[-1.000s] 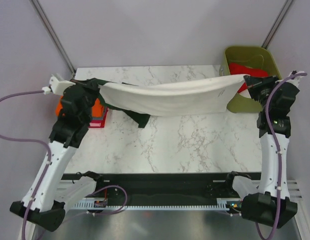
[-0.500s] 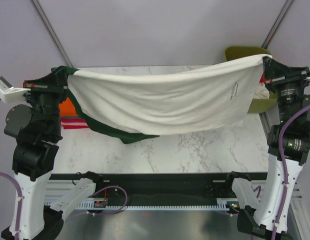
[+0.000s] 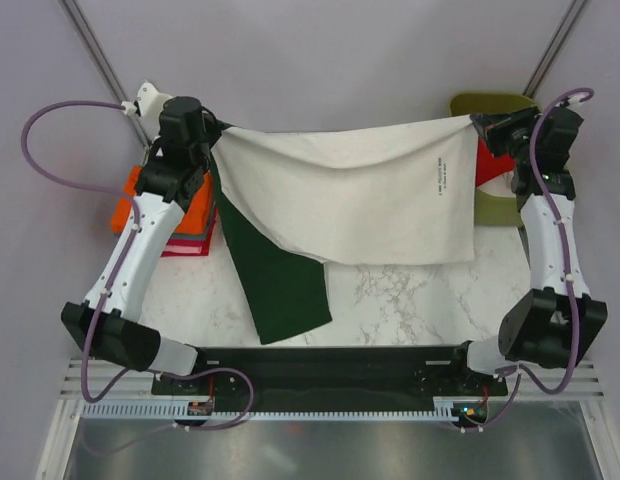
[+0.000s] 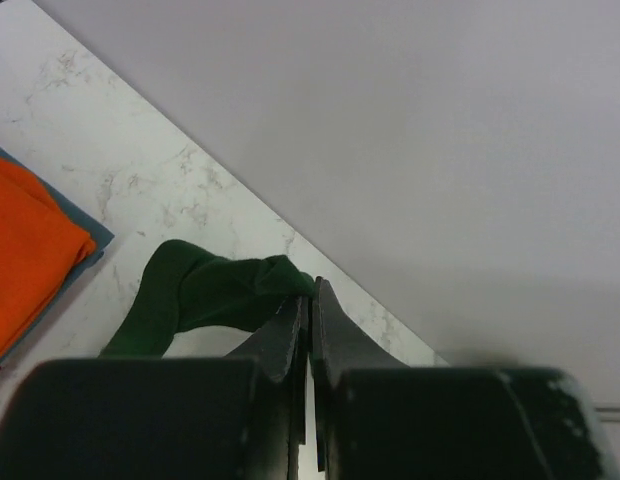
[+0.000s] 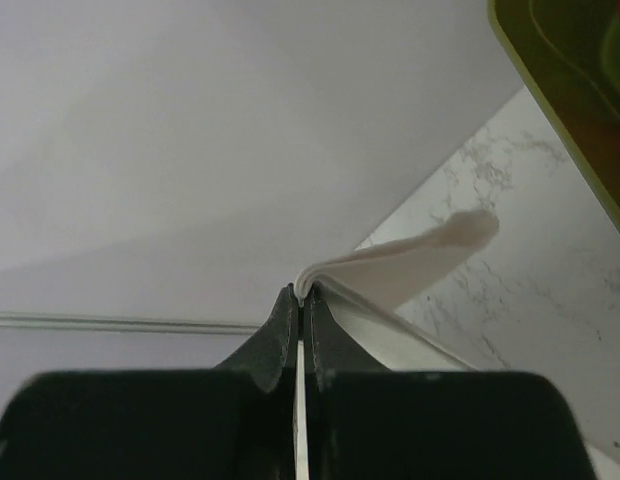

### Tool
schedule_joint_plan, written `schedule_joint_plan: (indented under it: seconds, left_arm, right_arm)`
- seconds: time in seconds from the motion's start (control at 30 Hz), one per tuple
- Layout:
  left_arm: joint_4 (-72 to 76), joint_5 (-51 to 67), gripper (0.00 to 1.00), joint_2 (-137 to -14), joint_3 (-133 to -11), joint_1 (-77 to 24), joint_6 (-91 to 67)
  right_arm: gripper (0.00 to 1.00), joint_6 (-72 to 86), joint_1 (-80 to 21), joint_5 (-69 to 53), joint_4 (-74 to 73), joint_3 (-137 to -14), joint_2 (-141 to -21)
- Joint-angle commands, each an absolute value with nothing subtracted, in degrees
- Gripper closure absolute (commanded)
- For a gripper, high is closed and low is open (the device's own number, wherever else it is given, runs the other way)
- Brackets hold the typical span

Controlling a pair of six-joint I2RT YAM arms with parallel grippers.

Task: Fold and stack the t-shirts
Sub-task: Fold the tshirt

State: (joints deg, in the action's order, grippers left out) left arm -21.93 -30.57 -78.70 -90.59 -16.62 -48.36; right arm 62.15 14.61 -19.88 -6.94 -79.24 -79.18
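T-shirt (image 3: 360,200) now stretched farther back — green sleeve (image 3: 280,280) dangling lower.

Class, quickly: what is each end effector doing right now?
Left end effector: closed on the cream t-shirt, at its dark green edge.
Right end effector: closed on its cream edge.

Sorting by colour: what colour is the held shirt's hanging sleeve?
Dark green sleeve; top view shows it best.

The cream shirt (image 3: 360,200) hangs wide and blocks the table's (image 3: 410,290) far half. The dark print (image 3: 447,172) on it is too small to read. The olive bin (image 3: 490,104) peeks out from behind cloth and right arm (image 3: 550,230), and the left arm (image 3: 140,240) crosses the orange stack (image 3: 198,215).
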Motion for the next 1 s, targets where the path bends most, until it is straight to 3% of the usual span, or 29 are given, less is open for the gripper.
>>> schedule_joint_plan:
  seconds: [0.0,0.2,0.33,0.43,0.6,0.97]
  left_arm:
    - [-14.85,-28.31,0.98,-82.34,-100.06,-13.81,-50.62]
    - [-17.4,-16.91,0.98,-97.37,-123.81,-5.9,-56.58]
    - [-10.31,-7.84,0.98,-103.17,-129.89,-0.18,-62.21]
    - [-5.21,-3.35,0.98,-107.48,-131.57,2.55,-63.81]
    - [5.86,3.15,0.98,-108.37,-119.04,3.25,-64.16]
    - [25.4,6.85,0.98,-96.43,-75.28,2.99,-64.87]
  right_arm:
    - [1.0,64.86,12.31,-21.09,-1.06,-86.38,-83.65]
    - [1.0,70.92,12.83,-24.96,-1.23,-110.09,-99.91]
    - [1.0,75.49,13.71,-27.94,-1.76,-129.75,-109.93]
    - [1.0,78.57,13.71,-30.32,-0.44,-134.64,-116.71]
    - [1.0,83.23,13.27,-33.22,16.92,-117.54,-116.02]
    - [1.0,74.45,13.36,-37.53,22.84,-84.74,-111.36]
